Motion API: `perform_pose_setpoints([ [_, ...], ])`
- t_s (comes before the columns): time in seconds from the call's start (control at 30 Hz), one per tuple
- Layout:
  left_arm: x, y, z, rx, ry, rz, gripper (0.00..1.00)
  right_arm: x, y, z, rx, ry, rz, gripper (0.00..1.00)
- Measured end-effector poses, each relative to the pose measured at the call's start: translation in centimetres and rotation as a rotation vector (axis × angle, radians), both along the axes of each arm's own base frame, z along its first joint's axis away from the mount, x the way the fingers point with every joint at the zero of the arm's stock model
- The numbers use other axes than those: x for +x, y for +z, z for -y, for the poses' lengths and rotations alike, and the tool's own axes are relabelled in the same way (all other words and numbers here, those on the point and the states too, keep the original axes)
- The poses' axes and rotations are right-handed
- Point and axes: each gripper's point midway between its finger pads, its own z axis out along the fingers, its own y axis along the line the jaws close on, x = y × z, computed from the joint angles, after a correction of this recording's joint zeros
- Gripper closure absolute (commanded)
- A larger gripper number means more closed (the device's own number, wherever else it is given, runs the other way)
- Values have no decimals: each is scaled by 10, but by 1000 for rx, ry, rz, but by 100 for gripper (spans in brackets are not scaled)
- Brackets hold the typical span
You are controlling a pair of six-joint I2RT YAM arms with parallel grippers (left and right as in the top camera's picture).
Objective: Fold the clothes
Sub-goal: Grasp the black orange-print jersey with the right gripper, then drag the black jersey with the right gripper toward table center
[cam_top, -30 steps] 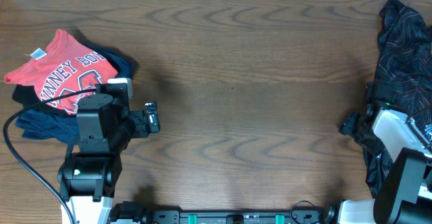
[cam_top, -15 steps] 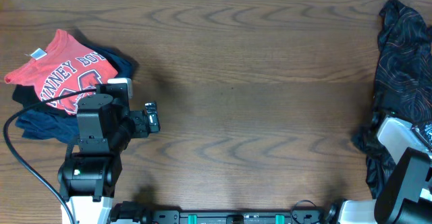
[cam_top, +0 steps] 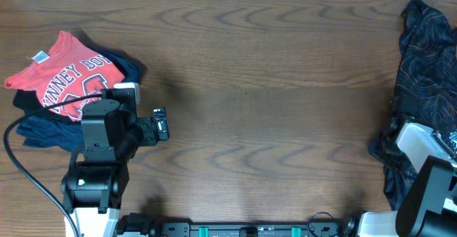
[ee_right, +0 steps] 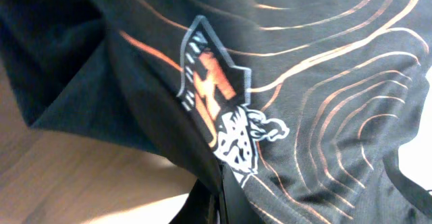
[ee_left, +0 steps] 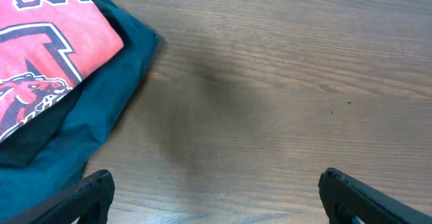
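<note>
Jersey [cam_top: 428, 58] looks light, slick and floppy, likely to slide. Right fingers [ee_right: 226, 209] pinch a fold beside its logo [ee_right: 216, 102]; a hem should hold better. Left fingers [ee_left: 84, 196] are spread and empty.

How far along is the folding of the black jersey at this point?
Done: nothing yet; the black jersey lies crumpled at the right edge of the table. In hand: the right gripper is shut on a bunch of its fabric near the logo; the left gripper hangs open over bare wood beside the red T-shirt and navy shirt. Left to do: pull it out, spread it flat, fold it.
</note>
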Motion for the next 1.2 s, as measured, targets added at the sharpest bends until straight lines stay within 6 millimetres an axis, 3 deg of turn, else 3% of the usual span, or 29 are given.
perform_pose_setpoints([
  [0.03,0,0,0,0,0,0,2,2,0,-3,6,12,2,97],
  [0.13,0,0,0,0,0,0,2,10,1,-11,21,41,14,77],
  [0.3,0,0,0,0,0,-2,2,15,3,-14,32,61,23,71],
  [0.67,0,0,0,0,0,-2,2,13,1,-21,76,63,17,84],
  [0.8,0,0,0,0,0,-1,2,13,0,-25,94,68,16,99],
  [1.1,-1,-1,0,0,0,-4,2,16,-1,-29,116,74,28,99],
  [1.2,-1,-1,0,0,0,-4,2,39,0,-39,171,104,120,99],
])
